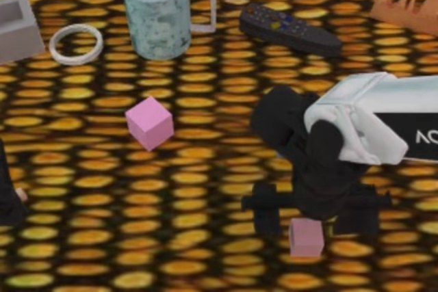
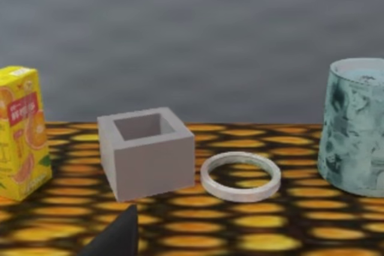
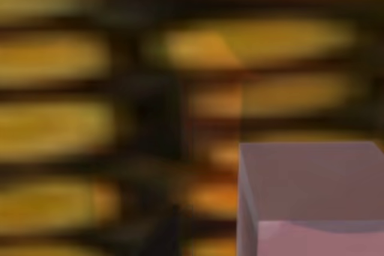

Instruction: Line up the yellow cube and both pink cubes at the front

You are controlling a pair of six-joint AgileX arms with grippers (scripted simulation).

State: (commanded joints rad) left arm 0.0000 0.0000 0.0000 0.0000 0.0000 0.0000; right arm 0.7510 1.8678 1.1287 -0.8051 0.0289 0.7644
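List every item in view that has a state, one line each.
Right gripper: fingers spread, above the smaller pink cube.
Brighter pink cube: resting free on the table.
Mug: upright.
Grey box: open top, empty.
Juice carton: standing.
Tape ring: lying flat.
Remote: lying flat.

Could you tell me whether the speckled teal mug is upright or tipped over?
Upright: the speckled teal mug stands on its base, its open rim facing up.
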